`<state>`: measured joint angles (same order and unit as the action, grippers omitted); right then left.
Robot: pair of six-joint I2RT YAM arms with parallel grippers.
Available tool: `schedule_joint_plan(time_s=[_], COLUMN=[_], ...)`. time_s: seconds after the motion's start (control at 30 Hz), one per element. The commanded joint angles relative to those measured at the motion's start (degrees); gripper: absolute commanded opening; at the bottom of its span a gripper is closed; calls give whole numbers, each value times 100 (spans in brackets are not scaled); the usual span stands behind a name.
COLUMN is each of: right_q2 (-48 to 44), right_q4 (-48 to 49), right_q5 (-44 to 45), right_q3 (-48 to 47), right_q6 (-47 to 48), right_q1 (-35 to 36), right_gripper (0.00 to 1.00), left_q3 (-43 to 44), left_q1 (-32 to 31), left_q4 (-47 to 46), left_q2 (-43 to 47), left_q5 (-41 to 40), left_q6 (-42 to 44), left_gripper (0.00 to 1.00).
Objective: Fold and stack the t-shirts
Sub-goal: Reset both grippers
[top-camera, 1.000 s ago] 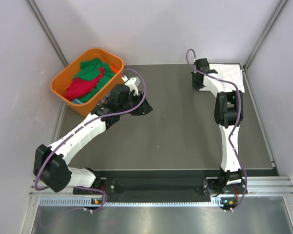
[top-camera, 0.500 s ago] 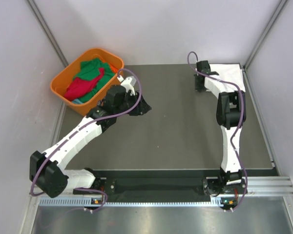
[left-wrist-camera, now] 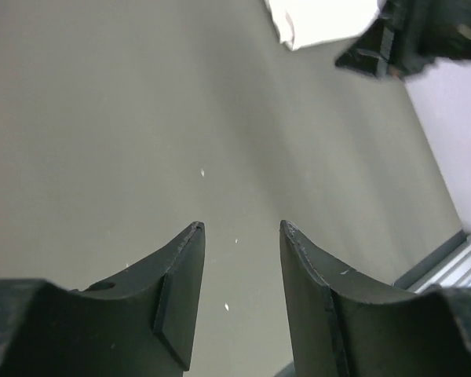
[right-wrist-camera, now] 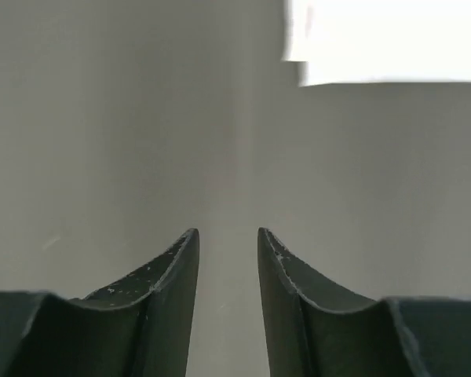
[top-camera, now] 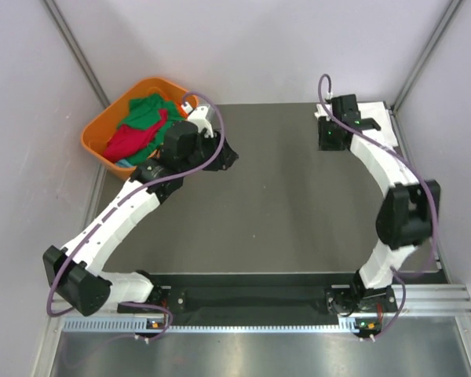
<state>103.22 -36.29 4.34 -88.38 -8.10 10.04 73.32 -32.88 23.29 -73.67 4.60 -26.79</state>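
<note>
From above, the orange basket (top-camera: 94,135) sits at the far left corner of the table (top-camera: 282,212), with a green t-shirt (top-camera: 145,110) and a red t-shirt (top-camera: 125,143) heaped inside. The left gripper (top-camera: 226,155) hangs just right of the basket, apart from that cloth. A white t-shirt (top-camera: 383,116) lies flat in the far right corner, and the right gripper (top-camera: 327,140) is over its left edge (only this view shows the basket and both arms at once).

The left wrist view shows what the overhead cannot: the left gripper (left-wrist-camera: 241,226) has its fingers spread with nothing between them, only bare table below. The white t-shirt (left-wrist-camera: 322,20) lies far off, beside the dark right gripper (left-wrist-camera: 408,35).

In the right wrist view, the right gripper (right-wrist-camera: 228,232) is parted and empty. The white t-shirt (right-wrist-camera: 385,39) lies beyond its tips, to the right, untouched.
</note>
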Motion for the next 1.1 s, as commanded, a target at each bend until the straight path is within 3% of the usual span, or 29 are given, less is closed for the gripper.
schedule_joint_plan(time_s=[0.0, 0.07, 0.1, 0.17, 0.2, 0.3, 0.33, 0.43, 0.8, 1.07], right_q2=[-1388, -1908, -2172, -3033, -3323, -4422, -4851, -5406, -6147, -6165], right_q4=[43, 122, 279, 543, 701, 1229, 1239, 1204, 1080, 1063], right_q5=[-1056, -1312, -1522, -1891, -2223, -2631, -2649, -2649, -2658, -2614], right_q3=[687, 978, 1120, 1619, 1796, 2429, 2544, 2931, 3081, 2958], right_q6=[-437, -717, -833, -1148, -1272, -1738, -1843, -2161, -2258, -2293], right_q1=[296, 331, 332, 340, 349, 340, 340, 340, 332, 332], right_gripper=[49, 77, 99, 100, 100, 99, 100, 100, 100, 100], left_q3=[489, 700, 867, 991, 1061, 1307, 1351, 1308, 280, 156], left_q1=[80, 89, 89, 98, 98, 98, 98, 98, 98, 98], left_q4=[245, 351, 369, 440, 466, 808, 878, 1029, 176, 132], left_q2=[-138, -183, -200, -174, -113, -69, -60, 142, 1117, 1197], left_q5=[57, 294, 409, 654, 665, 639, 647, 612, 850, 797], left_q6=[261, 288, 288, 262, 218, 156, 156, 148, 86, 112], left_gripper=[49, 49, 50, 61, 72, 80, 88, 99, 99, 99])
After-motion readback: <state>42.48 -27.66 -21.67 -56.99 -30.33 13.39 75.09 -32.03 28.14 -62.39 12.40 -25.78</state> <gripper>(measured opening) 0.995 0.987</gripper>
